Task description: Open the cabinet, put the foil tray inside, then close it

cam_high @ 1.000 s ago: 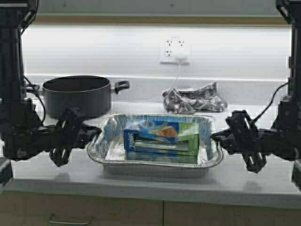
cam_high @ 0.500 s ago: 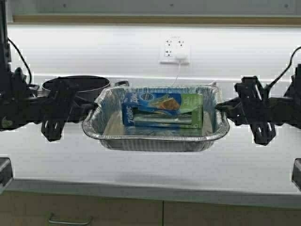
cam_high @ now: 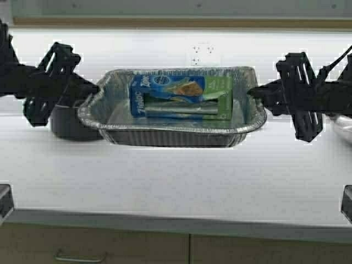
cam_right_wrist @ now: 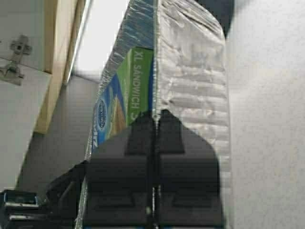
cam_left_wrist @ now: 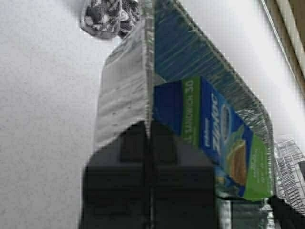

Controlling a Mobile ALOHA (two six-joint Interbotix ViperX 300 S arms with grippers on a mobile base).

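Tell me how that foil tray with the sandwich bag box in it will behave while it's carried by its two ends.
The foil tray is thin crimped foil, so it probably flexes or sags midway between the left pincer and right pincer, each clamped on an end rim. The Ziploc box lies loose inside and could slide if the tray tilts. It likely weighs little.

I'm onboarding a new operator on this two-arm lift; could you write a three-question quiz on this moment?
1. True or false: the foil tray rests on the countertop.
2. Which end effectors grip the tray rim? A) left only B) right only C) both
3. Fill in: the tray carries a box of Ziploc sandwich ____.

Key:
1. False; it hangs in the air.
2. C; the left end effector and the right end effector each pinch an end of the rim.
3. Bags; see the Ziploc box.
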